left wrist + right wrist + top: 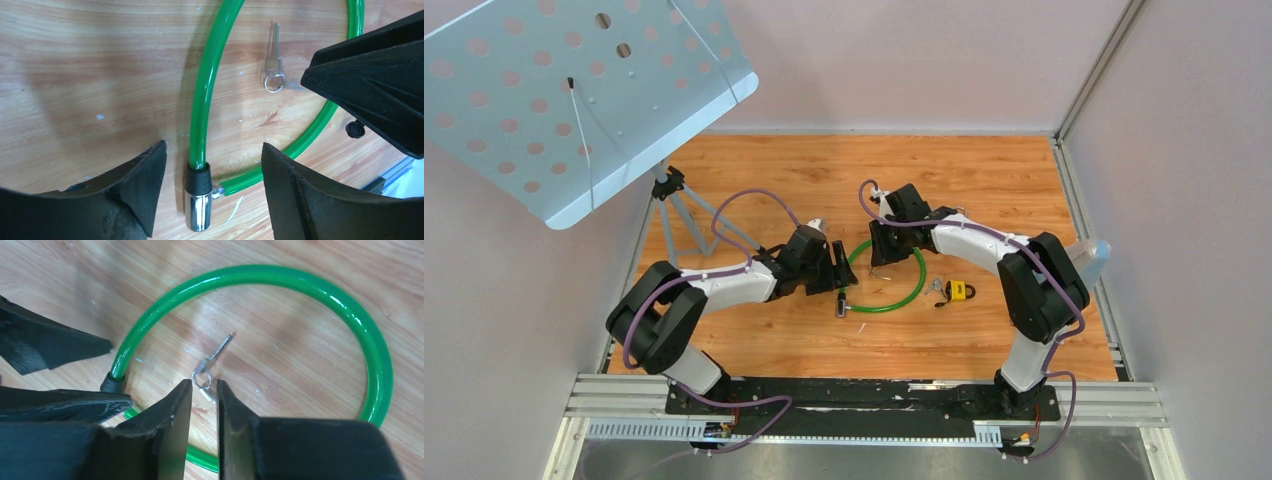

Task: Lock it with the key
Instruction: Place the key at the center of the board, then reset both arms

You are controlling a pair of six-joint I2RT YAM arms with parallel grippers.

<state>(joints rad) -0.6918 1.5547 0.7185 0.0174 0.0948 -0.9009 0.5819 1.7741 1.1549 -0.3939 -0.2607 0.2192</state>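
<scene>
Two arms reach in over the wooden counter point(754, 170), meeting near its middle. At the far left a pale blue perforated panel point(544, 90) stands tilted on a stand, well apart from the work.

The left tool point(212, 170) is wide open and grips nothing. Its two fingers stand on either side of the lock barrel point(198, 200), a short chrome cylinder with a black collar that lies on the counter. There is clear wood between each finger and the barrel.

From the barrel the green cable point(205, 100) runs out in a closed loop that lies flat on the counter.

Inside the loop lies the key point(274, 50), flat on the wood. Its small ring is at the end nearest the right tool point(204, 390). That tool hangs low over the key ring with its fingers only slightly parted, a narrow slit between them. The ring sits just beyond the fingertips, and the left wrist view shows the key apart from the tool, so nothing is gripped.

Further right, outside the loop, a yellow padlock point(961, 291) lies on the counter, just beside the cable.
</scene>
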